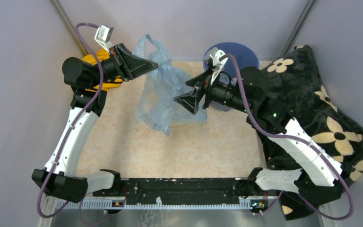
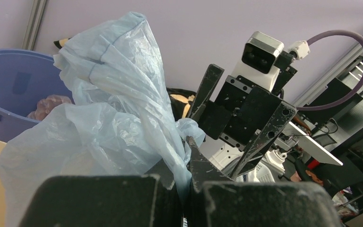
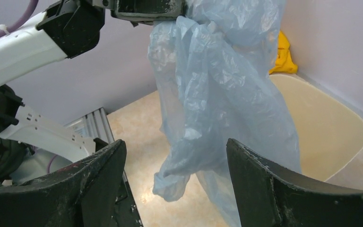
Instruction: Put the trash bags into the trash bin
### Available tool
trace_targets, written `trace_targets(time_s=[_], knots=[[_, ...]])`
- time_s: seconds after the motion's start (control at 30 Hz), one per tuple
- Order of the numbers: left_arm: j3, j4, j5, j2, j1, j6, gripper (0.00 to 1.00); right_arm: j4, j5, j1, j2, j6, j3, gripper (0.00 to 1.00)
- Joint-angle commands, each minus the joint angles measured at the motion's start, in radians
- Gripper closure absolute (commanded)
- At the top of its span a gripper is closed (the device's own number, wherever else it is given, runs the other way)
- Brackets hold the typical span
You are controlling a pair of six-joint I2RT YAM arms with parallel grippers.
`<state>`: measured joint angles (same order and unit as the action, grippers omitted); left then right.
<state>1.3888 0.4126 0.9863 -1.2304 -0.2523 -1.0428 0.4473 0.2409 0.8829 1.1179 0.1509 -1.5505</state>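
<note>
bag: the pale-blue bag [image 1: 163,94] hangs in the air over the far middle of the table, bunched at its top and loose below
left pincer: the left pincer [image 1: 153,65] is clenched on the bag's gathered top, so the whole bag hangs from it
right pincer: the right pincer [image 1: 182,100] is released, jaws wide, with nothing between them
bin: the cream bin [image 3: 321,127] stands under and just right of the hanging bag, its mouth facing up
long axis: the bag runs top to bottom, from the left pincer down towards the bin's rim
key relation: the bag lies straight ahead of the right pincer, just to its left, and its middle stretch fills the gap between the two jaws in the right wrist view
bag's lower end: it looks to trail by the bin's near-left rim, not inside; I cannot tell for sure
nearer arm: the right arm is the free one and is close to the bag's middle
judgement: a short move left by the right pincer would catch the bag mid-length, which could help steer its tail over the bin's mouth
bystanders: a blue bucket [image 1: 243,52] at far right, a yellow cloth [image 1: 97,59] at far left
</note>
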Motion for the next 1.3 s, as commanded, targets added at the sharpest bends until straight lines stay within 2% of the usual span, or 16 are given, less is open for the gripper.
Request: trace_targets(time_s=[0.0, 0.2, 0.3, 0.4, 0.5, 0.57, 0.6, 0.77, 0.83, 0.9, 0.97, 1.07, 1.1, 1.27], knots=[[-0.006, 0.041, -0.005, 0.008, 0.005, 0.012, 1.0, -0.092, -0.035, 0.016, 0.042, 0.024, -0.008, 0.23], [-0.016, 0.056, 0.005, 0.013, 0.004, 0.001, 1.0, -0.1, -0.146, 0.031, 0.1, 0.028, -0.031, 0.25], [-0.021, 0.072, 0.012, 0.019, 0.005, -0.01, 1.0, -0.114, -0.169, 0.034, 0.128, 0.03, -0.042, 0.32], [-0.02, 0.075, 0.02, 0.026, 0.005, -0.011, 1.0, -0.125, -0.178, 0.036, 0.149, 0.03, -0.05, 0.58], [-0.018, 0.067, 0.025, 0.031, 0.004, -0.004, 1.0, -0.135, -0.179, 0.036, 0.143, 0.028, -0.042, 0.9], [-0.018, 0.06, 0.026, 0.035, 0.005, 0.004, 1.0, -0.135, -0.189, 0.036, 0.132, 0.025, -0.035, 1.0], [-0.019, 0.049, 0.024, 0.038, 0.005, 0.013, 0.98, -0.132, -0.196, 0.036, 0.125, 0.023, -0.033, 1.0], [-0.021, 0.001, 0.006, 0.051, 0.005, 0.056, 0.71, -0.1, -0.237, 0.036, 0.084, 0.005, -0.026, 1.0], [-0.022, -0.001, 0.006, 0.05, 0.005, 0.056, 0.64, -0.088, -0.238, 0.036, 0.071, -0.001, -0.028, 1.0], [-0.022, -0.003, 0.003, 0.05, 0.005, 0.058, 0.61, -0.083, -0.238, 0.036, 0.065, -0.003, -0.03, 1.0], [-0.02, -0.004, 0.004, 0.049, 0.004, 0.057, 0.66, -0.084, -0.238, 0.036, 0.06, -0.003, -0.028, 1.0], [-0.019, -0.013, 0.004, 0.043, 0.005, 0.057, 0.87, -0.082, -0.254, 0.036, 0.055, -0.003, -0.023, 1.0], [-0.019, -0.012, 0.003, 0.041, 0.005, 0.057, 0.91, -0.081, -0.257, 0.037, 0.053, -0.005, -0.021, 1.0], [-0.021, -0.013, -0.002, 0.034, 0.004, 0.058, 1.0, -0.071, -0.26, 0.036, 0.037, -0.005, -0.005, 1.0]])
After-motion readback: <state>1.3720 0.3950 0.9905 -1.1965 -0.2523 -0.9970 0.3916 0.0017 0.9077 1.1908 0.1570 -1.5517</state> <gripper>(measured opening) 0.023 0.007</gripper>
